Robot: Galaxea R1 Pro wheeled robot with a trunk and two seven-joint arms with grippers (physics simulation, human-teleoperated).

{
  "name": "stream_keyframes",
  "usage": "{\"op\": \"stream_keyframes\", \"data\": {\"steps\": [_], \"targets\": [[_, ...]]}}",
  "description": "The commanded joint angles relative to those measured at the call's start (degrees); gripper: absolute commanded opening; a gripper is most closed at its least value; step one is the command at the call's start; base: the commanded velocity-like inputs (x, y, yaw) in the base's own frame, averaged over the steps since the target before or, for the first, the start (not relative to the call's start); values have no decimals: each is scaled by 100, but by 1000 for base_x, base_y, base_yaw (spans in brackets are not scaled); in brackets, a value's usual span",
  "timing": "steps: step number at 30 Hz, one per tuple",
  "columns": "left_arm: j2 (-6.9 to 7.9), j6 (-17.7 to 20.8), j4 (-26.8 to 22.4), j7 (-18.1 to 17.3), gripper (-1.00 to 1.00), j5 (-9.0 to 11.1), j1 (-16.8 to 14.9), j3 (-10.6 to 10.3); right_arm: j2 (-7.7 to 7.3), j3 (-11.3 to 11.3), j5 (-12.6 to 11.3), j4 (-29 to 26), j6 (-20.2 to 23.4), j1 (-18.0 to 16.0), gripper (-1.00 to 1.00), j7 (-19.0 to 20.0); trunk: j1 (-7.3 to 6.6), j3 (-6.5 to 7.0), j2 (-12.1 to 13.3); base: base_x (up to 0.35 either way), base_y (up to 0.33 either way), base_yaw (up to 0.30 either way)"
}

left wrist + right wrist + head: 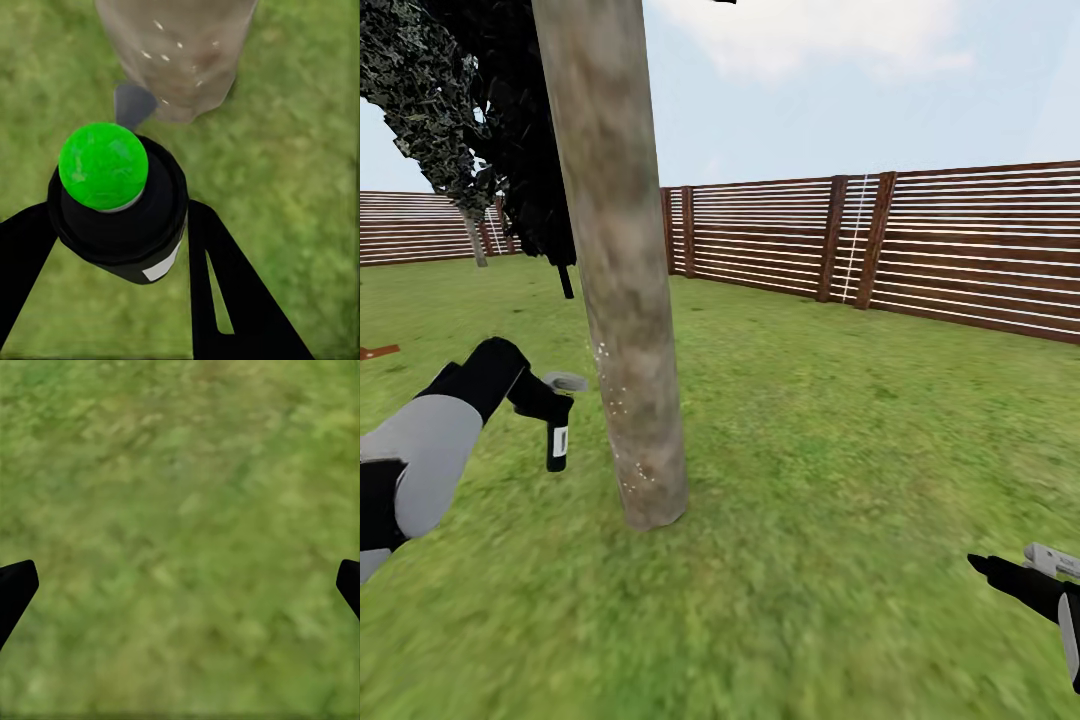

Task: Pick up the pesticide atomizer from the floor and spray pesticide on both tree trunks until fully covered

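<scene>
A thick grey-brown tree trunk rises from the grass just left of centre. Fine white pesticide specks dot its lower left side. My left gripper is level with those specks, a short way left of the trunk, and is shut on the small black pesticide atomizer, which hangs below it. In the left wrist view the atomizer shows a green round top between the two black fingers, facing the speckled trunk. My right gripper is low at the right, open over bare grass.
A brown slatted fence closes the lawn behind and to the right. A dark conifer stands behind the trunk, and a pale-trunked tree stands far left by the fence. A small reddish object lies at the left edge.
</scene>
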Motion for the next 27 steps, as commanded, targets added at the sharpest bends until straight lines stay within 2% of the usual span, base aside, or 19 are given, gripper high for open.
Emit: {"op": "stream_keyframes", "data": {"steps": [1,3,6,8,16,17,18,19,20,21,22,23,24,27], "targets": [[-2,-42,96,-45,-100,-47,-3,24,1,-16,58,-7,18,-6,100,53,-2,-6,-3,0,0,0],[-32,-146,340,-30,-100,-41,3,30,-2,-16,57,-7,18,-6,100,53,-2,-6,-3,0,0,0],[-45,-226,387,-27,-100,-38,95,32,-2,-16,56,-7,18,-6,100,53,-2,-6,-3,0,0,0],[-46,-398,393,-24,-100,-23,304,39,-6,-16,56,-7,18,-6,100,53,-2,-6,-3,0,0,0],[-105,-541,386,3,-100,-21,810,49,2,-16,59,-7,18,-6,100,53,-2,-6,-3,0,0,0],[-115,-543,386,218,-100,-20,914,50,2,-15,57,-7,18,-6,100,53,-2,-6,-3,0,0,0],[-122,-604,386,622,-100,5,1066,50,2,-11,60,-7,18,-6,100,53,-2,-6,-3,0,0,0],[-123,-677,389,753,-100,52,1104,50,2,-10,59,-7,18,-6,100,53,-2,-6,-3,0,0,0],[-125,-911,392,926,-100,342,1185,55,2,-8,60,-7,18,-6,100,53,-2,-6,-3,0,0,0],[-126,-1115,394,1089,-100,840,1347,58,2,-9,59,-7,18,-6,100,53,-2,-6,-3,0,0,0],[-133,-1241,394,1466,-100,1144,1455,59,2,-8,63,-7,18,-6,100,53,-2,-6,-3,0,0,0],[-175,-1311,399,1767,-100,1309,1510,59,2,-7,64,-7,18,-6,100,53,-2,-6,-3,0,0,0],[-194,-1356,402,1896,-100,1472,1570,59,2,-7,65,-7,18,-6,100,53,-2,-6,-3,0,0,0],[-211,-1620,401,1987,-100,1840,1738,59,2,-7,65,-7,18,-6,100,53,-2,-6,-3,0,0,0]]}}
